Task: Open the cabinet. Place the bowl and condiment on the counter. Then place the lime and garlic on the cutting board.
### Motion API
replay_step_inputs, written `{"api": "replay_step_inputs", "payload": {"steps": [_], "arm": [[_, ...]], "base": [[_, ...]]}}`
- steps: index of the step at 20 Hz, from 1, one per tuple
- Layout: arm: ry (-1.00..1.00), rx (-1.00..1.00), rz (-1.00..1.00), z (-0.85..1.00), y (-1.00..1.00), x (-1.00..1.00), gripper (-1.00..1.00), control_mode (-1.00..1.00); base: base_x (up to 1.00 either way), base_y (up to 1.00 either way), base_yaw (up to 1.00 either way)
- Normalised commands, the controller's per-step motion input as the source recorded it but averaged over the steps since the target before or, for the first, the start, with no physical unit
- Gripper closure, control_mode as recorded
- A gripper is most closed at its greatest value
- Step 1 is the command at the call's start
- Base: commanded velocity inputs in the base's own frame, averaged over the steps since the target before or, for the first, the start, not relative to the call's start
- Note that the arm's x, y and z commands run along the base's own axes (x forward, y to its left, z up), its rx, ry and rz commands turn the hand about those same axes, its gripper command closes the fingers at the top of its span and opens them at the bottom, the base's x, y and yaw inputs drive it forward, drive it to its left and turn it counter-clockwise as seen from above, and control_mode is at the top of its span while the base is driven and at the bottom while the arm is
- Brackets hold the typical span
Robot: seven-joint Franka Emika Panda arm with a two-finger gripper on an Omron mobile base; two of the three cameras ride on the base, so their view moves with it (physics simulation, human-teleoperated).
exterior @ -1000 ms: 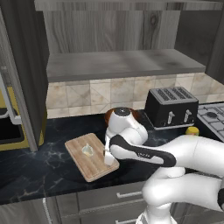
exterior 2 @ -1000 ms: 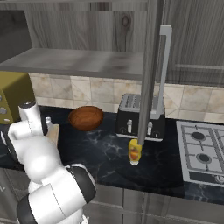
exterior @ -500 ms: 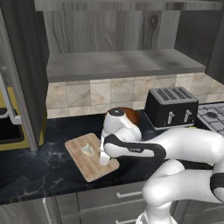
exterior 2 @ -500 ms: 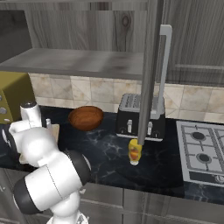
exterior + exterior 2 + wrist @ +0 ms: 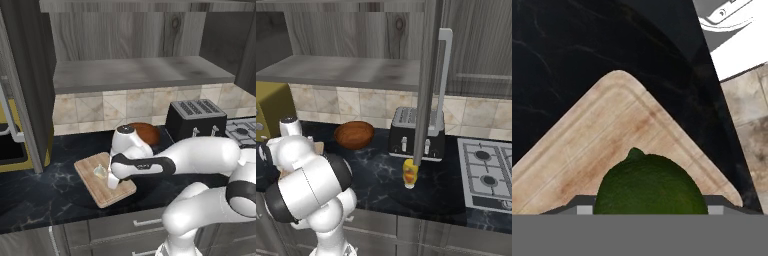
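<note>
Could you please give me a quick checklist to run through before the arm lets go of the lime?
1. Lime is over the cutting board: ok.
2. Lime sits between the gripper fingers: ok, hand view shows it close in front.
3. Lime already rests on the board: cannot tell.
4. Garlic on the board, apart from the drop spot: cannot tell how near.
5. Bowl and condiment on the counter: ok.
6. Cabinet open: ok.
</note>
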Motion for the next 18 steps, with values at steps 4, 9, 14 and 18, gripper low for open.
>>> {"api": "replay_step_inputs", "payload": {"steps": [4, 9, 14, 18], "arm": [[0.00, 0.00, 0.24, -0.25, 0.00, 0.21, 1.00, -1.00], [0.00, 0.00, 0.24, -0.24, -0.05, 0.19, 1.00, -1.00], [0.00, 0.00, 0.25, -0.22, -0.18, 0.11, 1.00, -1.00], [0.00, 0.00, 0.25, -0.19, -0.27, 0.03, 1.00, -1.00]], "base": [[0.00, 0.00, 0.00], [0.00, 0.00, 0.00], [0.00, 0.00, 0.00], [0.00, 0.00, 0.00]]}}
